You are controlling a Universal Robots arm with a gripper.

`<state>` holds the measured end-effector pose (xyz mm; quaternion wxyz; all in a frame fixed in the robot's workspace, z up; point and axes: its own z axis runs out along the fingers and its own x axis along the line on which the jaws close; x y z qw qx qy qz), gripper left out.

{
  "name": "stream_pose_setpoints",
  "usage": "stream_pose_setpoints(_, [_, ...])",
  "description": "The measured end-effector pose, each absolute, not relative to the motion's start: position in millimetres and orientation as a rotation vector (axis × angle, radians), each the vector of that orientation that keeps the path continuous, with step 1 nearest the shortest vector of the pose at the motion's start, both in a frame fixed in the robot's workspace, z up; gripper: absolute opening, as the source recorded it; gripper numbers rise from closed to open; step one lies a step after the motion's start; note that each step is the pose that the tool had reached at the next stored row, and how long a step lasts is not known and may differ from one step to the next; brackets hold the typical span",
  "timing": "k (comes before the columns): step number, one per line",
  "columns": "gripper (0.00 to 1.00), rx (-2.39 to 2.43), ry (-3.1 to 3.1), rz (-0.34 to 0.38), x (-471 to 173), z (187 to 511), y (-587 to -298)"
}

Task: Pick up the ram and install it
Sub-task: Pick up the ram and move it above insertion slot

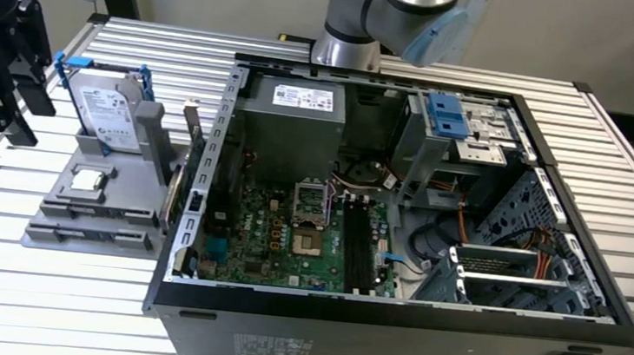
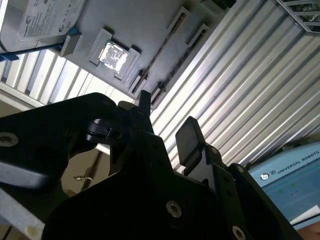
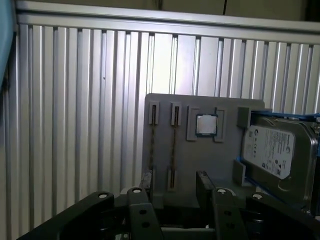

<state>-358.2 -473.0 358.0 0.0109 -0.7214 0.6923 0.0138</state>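
Item: ram (image 3: pixel 173 147), thin stick standing on edge in a slot of the grey holder (image 3: pixel 200 155), beside a second stick (image 3: pixel 151 145) of the same kind; hard drive (image 3: pixel 277 152) and processor chip (image 3: pixel 205 124) share the holder.
Location: holder on the slatted table (image 3: pixel 75 100), just outside the open computer case (image 1: pixel 396 320) at the exterior view's left.
Gripper (image 3: pixel 175 182): fingers spread with nothing between them, poised over the holder's near edge, apart from the ram.
Destination: long black memory slots (image 1: pixel 359 243) on the board inside the case; they appear unfilled.
Progress: early. By judgement, the ram is neither grasped nor lifted, and all of the install is left to do
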Motion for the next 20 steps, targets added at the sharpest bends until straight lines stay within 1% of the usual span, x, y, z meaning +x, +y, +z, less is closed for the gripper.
stream_pose_setpoints(20, [1.0,-2.256,2.169,0.03,-364,333,-472])
